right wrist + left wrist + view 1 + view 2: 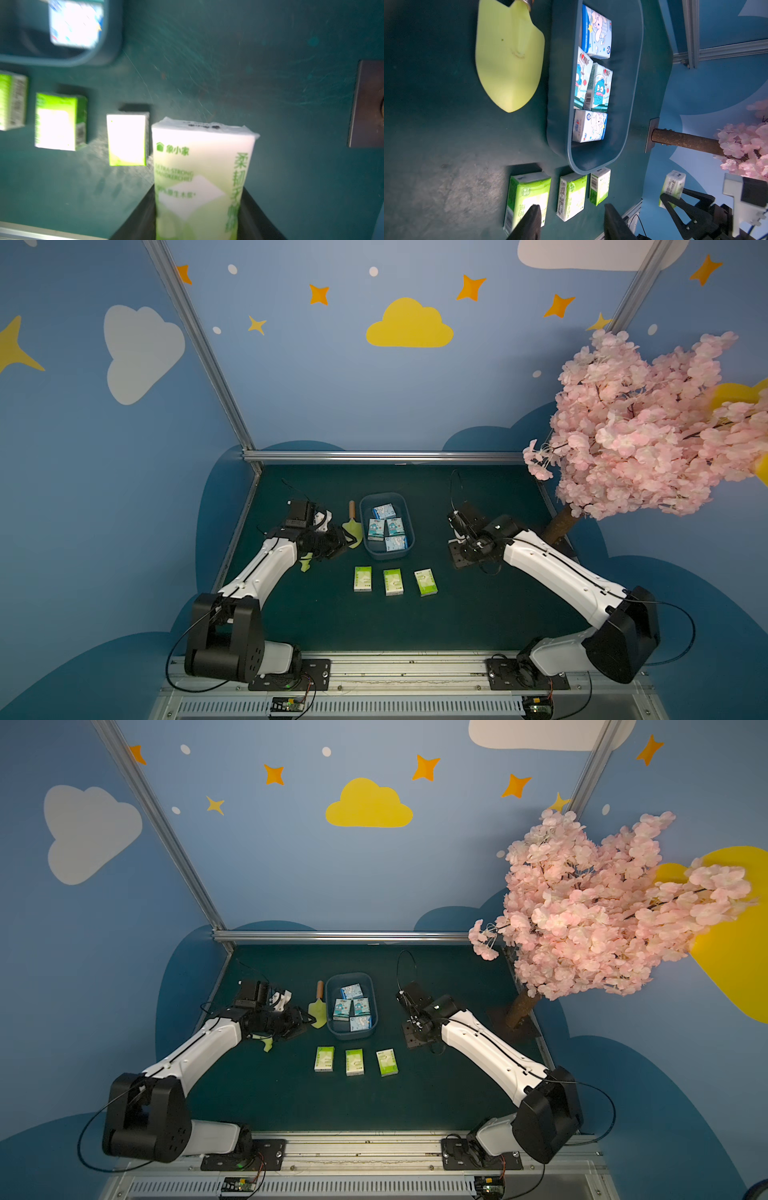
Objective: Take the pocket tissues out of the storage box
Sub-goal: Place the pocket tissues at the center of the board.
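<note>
Left claw [571,205] agape, empty; right claw [197,218] tight on green pack [199,166]

Storage box [332,1029] holds four blue packs [361,1006]. Three green packs [354,1062] lie in a row on mat [436,1085], near it. Trowel [318,1009] just beside box. Pale-green item [266,1043] under left arm [208,1044]: partly hidden, unidentified.

The storage box [386,555] stands open above. At its nine o'clock the trowel [351,526] crowds my left side. At six, three green tissue packs [393,582] line the mat [478,605]. Three o'clock is bare mat.
</note>
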Controlling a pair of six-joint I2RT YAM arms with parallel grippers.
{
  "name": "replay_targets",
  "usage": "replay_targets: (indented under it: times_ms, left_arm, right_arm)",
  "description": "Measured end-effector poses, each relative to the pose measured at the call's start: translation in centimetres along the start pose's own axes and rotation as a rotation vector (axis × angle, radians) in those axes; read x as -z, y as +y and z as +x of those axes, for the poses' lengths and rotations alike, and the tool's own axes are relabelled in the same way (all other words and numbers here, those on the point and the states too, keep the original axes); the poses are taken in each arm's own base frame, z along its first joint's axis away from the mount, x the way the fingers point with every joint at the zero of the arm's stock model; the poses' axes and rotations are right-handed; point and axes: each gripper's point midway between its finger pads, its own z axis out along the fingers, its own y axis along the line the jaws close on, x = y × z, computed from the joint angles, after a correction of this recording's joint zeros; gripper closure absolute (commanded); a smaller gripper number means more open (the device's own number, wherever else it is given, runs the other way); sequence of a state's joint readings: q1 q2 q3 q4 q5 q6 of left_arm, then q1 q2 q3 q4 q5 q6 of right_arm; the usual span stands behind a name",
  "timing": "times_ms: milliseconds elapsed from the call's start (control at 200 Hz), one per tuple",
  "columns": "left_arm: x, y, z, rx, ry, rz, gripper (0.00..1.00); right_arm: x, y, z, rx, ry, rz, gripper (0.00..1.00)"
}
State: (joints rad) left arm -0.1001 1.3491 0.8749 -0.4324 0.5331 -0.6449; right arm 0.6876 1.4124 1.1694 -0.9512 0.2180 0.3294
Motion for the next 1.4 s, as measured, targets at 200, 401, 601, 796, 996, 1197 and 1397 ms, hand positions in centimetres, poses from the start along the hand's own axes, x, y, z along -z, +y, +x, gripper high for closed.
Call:
replay_targets:
  times_ms: [200, 401, 601, 796, 996, 1197, 1397]
  left_arm:
    - [1.6, 1.2, 1.2, 0.001, -0.087, -0.031, 0.39]
    - [2.6, 2.8, 1.9, 0.027, -0.142, -0.064, 0.32]
    - [3.6, 4.0, 2.4, 0.06, -0.192, -0.082, 0.2]
    - [4.7, 4.2, 2.3, 0.064, -0.234, -0.091, 0.13]
    - [5.2, 4.7, 2.4, 0.073, -0.259, -0.098, 0.11]
    - [5.4, 5.0, 2.4, 0.083, -0.267, -0.105, 0.1]
    - [5.5, 5.3, 2.2, 0.089, -0.272, -0.109, 0.08]
  right_arm:
    - [-2.7, 0.0, 3.0, 0.036, 0.09, -0.012, 0.49]
    - [-5.7, 0.7, 4.6, 0.052, 0.16, -0.038, 0.49]
    - [-8.1, 1.1, 4.9, 0.033, 0.197, -0.054, 0.49]
    - [-10.0, 1.3, 5.2, 0.007, 0.236, -0.056, 0.49]
    - [-10.5, 1.4, 5.4, -0.018, 0.254, -0.054, 0.47]
    - [-10.7, 1.4, 5.5, -0.037, 0.258, -0.05, 0.41]
    - [-10.6, 1.3, 5.5, -0.05, 0.259, -0.044, 0.33]
